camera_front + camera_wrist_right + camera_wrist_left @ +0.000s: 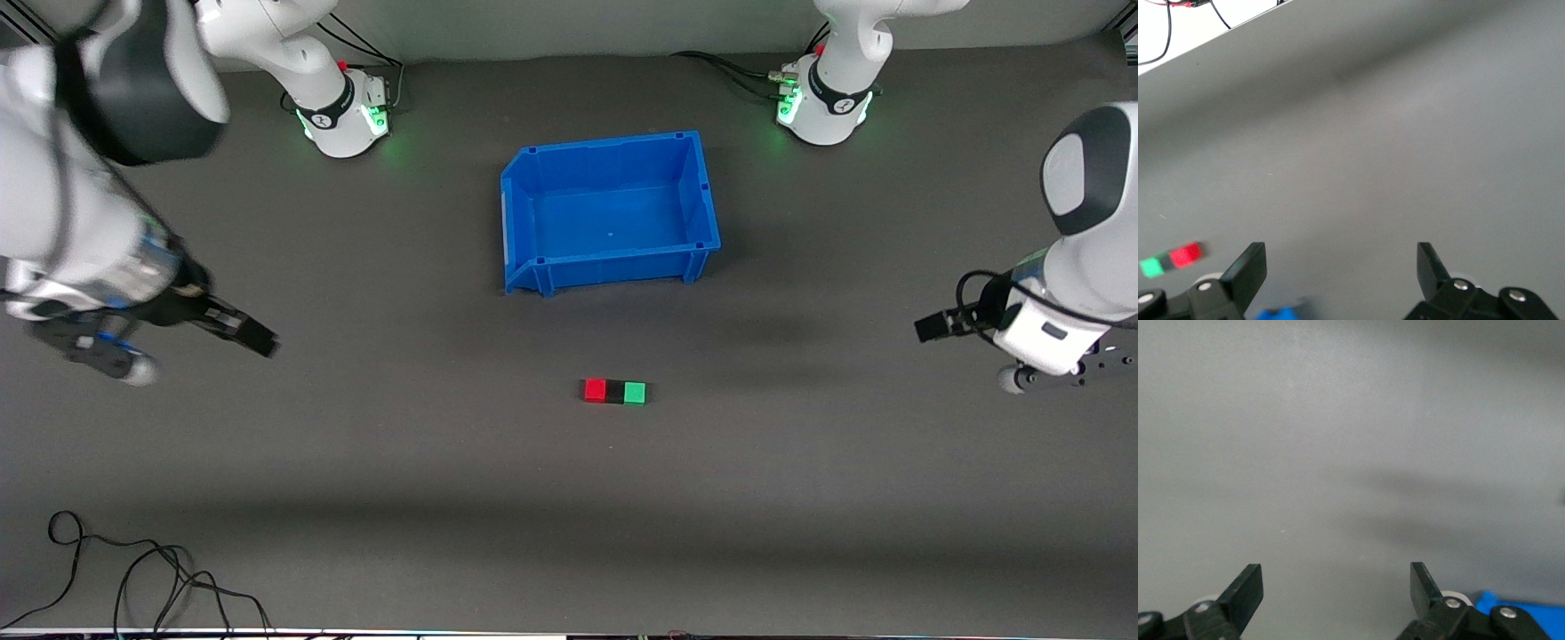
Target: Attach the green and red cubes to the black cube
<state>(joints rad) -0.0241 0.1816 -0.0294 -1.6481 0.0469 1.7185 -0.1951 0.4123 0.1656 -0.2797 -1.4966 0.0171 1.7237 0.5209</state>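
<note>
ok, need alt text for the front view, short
A red cube, black cube and green cube sit joined in a row on the dark table, nearer the camera than an empty blue bin. The left gripper and right gripper hang over the table's ends, holding nothing.

Matt dark grey tabletop (800, 498), smooth and even; glossy blue plastic bin (702, 191), smooth-walled; matt black cube (615, 392) between brighter red cube (595, 389) and green cube (635, 392); shiny white arm shells
</note>
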